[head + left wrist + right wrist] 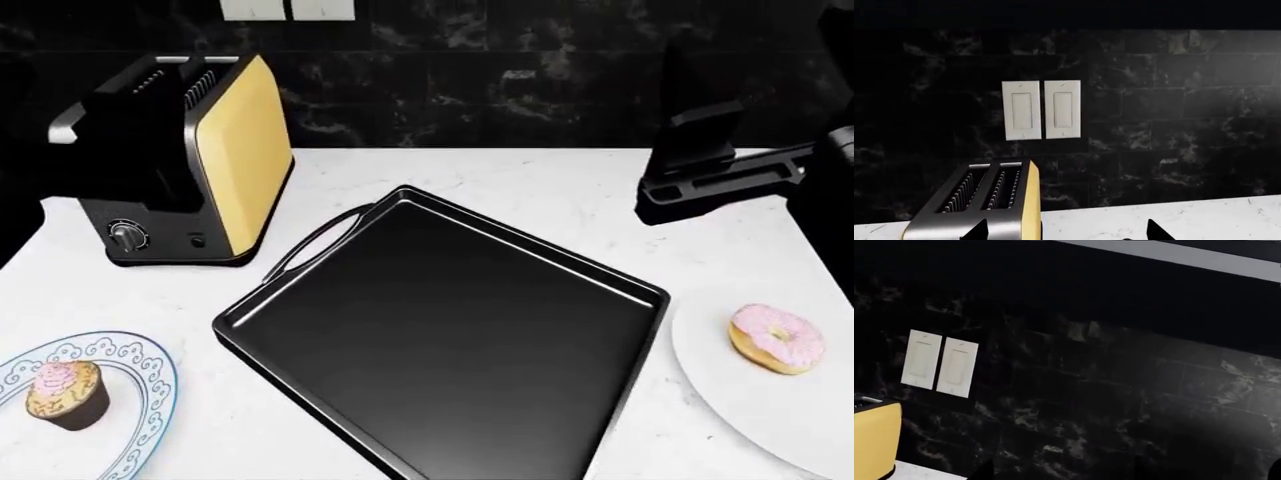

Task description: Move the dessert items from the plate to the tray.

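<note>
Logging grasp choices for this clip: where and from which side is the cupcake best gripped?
Probably from above, fingers closing on the dark wrapper sides of the cupcake: it stands upright on the blue-patterned plate, and the frosting looks soft.

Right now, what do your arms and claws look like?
They're nearly all black and blocky. My right arm shows flat, boxy black links with pale highlights along the edges. My left arm is a dark shape in front of the toaster. No cables or markings show, and only dark claw tips peek in.

head looks down; wrists face wall (1174, 125).
</note>
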{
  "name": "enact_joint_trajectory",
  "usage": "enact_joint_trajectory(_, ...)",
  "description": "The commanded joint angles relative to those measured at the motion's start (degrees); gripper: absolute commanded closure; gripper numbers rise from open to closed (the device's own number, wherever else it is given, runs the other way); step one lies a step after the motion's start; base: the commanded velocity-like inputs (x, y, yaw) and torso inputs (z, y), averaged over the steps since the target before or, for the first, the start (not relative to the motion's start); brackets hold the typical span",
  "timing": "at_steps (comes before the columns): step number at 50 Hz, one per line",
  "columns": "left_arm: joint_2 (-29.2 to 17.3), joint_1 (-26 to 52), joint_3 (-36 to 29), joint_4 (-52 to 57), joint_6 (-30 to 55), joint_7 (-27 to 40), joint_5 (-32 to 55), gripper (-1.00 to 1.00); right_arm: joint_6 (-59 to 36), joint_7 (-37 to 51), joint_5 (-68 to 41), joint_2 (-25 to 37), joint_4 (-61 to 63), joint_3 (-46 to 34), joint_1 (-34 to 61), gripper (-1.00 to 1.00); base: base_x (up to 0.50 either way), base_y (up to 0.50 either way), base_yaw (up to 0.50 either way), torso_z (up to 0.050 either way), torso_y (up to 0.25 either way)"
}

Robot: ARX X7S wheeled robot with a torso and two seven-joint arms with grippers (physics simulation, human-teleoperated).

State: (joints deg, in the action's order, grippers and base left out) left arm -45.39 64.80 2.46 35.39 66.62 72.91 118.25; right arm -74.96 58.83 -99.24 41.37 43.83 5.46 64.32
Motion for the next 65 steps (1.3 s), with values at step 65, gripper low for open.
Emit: enact_joint_trajectory(65,-0.5,-2.7,-2.9,0.9,-1.7,-2.3,-2.7,-1.0,-14.9,-10.1,-42.2,28.2,-53.0,-86.6,64.5,-1.0,0.0,0.0,0.0,0.0,0.0)
